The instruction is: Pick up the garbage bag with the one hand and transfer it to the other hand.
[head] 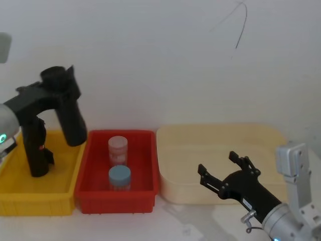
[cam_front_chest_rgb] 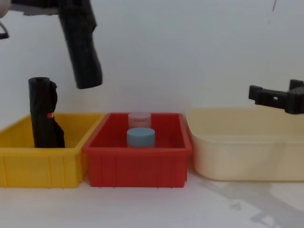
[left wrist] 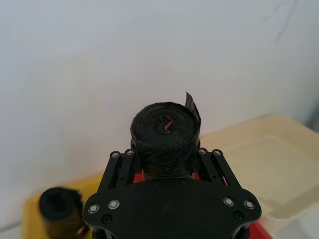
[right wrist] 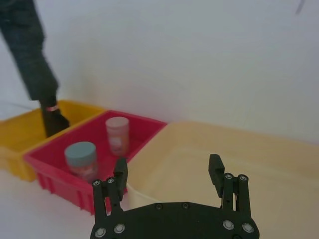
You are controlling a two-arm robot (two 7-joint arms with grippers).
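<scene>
Above bin rim: bag, seemingly clear.

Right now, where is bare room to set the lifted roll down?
The beige tub has a bare floor under the open right gripper. The yellow bin has room beside its standing roll, toward the red bin. The red bin is crowded: two jars fill its middle. The left gripper holds the garbage bag roll above the yellow bin.
</scene>
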